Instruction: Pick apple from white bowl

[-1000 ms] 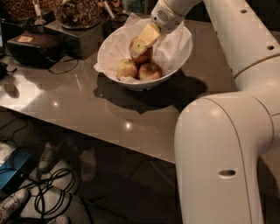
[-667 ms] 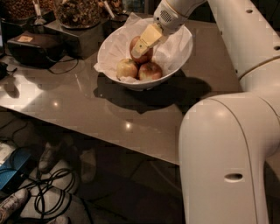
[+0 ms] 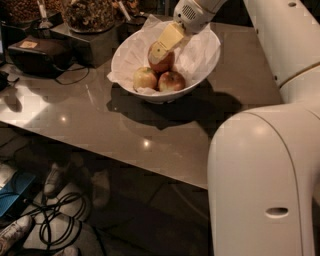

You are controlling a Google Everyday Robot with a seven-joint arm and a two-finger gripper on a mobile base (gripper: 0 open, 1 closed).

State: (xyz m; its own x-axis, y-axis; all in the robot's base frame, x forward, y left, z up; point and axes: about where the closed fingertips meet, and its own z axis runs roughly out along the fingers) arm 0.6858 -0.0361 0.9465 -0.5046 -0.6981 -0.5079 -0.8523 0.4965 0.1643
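A white bowl (image 3: 197,82) lined with crumpled white paper (image 3: 200,50) sits on a glossy grey-brown desk (image 3: 150,140), toward its far side. Three apples lie inside. The apple (image 3: 164,62), large and deep red, rests toward the back of the bowl, behind a smaller yellow-green apple (image 3: 145,78) on the left and a smaller red-yellow apple (image 3: 171,81) on the right, both pressed close against it.

The gripper (image 3: 157,49) reaches down into the bowl from the upper right, its pale yellow tip laid against the top of the red apple. Whether it has hold of the apple or merely touches it cannot be told.

Just left of the bowl stand dark containers of nuts (image 3: 87,12), and farther left a black box (image 3: 35,52) with a trailing cord. In front of the bowl and to its right the desk surface is bare. The near edge of the desk runs diagonally from the left side down toward the robot's large white arm (image 3: 260,175), which fills the right foreground. Below that edge, cables (image 3: 55,220) and shoes (image 3: 55,180) lie on the floor.
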